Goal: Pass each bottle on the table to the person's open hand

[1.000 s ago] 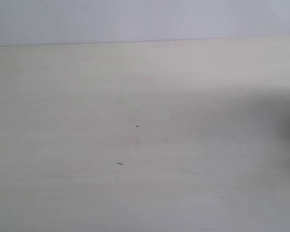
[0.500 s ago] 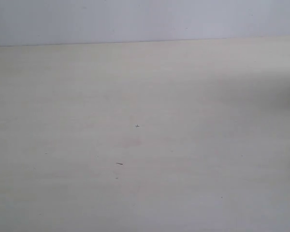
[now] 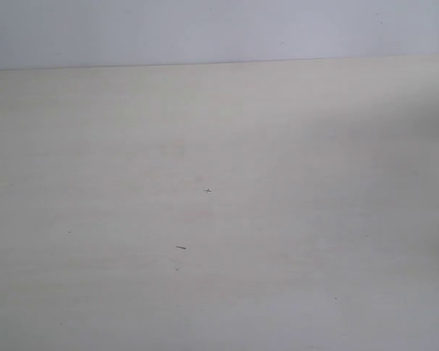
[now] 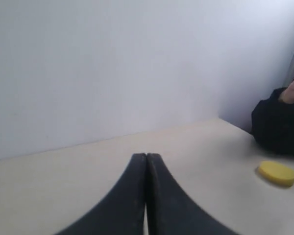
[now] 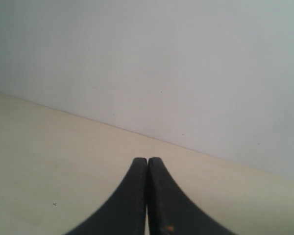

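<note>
No bottles show in any view. The pale beige table fills the exterior view, bare but for a few tiny dark specks; neither arm appears there. In the left wrist view my left gripper is shut with nothing between its black fingers, held high over the table. In the right wrist view my right gripper is likewise shut and empty above the table. The person's open hand is out of view; only a dark sleeve with a bit of skin shows at the table's far end.
A flat yellow disc lies on the table near the dark sleeve in the left wrist view. A plain pale wall runs behind the table's far edge.
A dark shadow at the right edge of the exterior view has faded and withdrawn to the right. The table looks otherwise unchanged.
</note>
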`<state>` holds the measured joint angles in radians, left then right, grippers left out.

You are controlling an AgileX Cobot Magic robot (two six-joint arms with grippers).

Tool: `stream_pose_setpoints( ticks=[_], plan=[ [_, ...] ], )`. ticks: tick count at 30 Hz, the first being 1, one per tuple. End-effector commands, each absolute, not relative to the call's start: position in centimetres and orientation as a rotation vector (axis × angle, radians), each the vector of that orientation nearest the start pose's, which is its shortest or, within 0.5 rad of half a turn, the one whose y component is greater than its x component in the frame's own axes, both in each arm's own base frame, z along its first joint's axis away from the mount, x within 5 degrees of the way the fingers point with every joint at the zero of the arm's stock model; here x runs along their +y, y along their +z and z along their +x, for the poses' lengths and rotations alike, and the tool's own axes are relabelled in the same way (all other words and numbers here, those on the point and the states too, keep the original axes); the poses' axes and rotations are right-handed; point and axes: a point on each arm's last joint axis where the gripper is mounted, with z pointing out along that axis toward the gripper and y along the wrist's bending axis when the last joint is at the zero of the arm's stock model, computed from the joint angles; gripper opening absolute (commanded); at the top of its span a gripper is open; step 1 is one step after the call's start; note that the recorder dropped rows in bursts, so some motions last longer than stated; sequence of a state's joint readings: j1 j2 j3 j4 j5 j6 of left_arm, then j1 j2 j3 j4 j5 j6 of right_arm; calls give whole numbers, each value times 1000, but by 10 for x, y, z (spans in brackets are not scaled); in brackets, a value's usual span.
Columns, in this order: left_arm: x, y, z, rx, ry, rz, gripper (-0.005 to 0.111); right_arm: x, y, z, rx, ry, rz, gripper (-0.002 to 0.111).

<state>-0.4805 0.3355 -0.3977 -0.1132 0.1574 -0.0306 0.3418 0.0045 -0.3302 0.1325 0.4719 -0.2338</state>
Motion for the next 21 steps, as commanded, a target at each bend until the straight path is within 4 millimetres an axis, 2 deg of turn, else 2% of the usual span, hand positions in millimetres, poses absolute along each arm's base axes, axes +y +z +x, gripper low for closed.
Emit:
stream_pose_setpoints(
  ticks=[1,6,15,21],
  plan=[
    [-30,310,55,1480,-527,257,0,15,277,26,1576,219,-410,0],
    [-26,312,46,1428,-535,249,0,15,277,26,1576,219,-410,0],
    [-25,313,45,1421,-529,253,0,15,277,26,1576,219,-410,0],
    [-17,316,29,1321,-505,287,0,15,277,26,1576,219,-410,0]
  ],
)
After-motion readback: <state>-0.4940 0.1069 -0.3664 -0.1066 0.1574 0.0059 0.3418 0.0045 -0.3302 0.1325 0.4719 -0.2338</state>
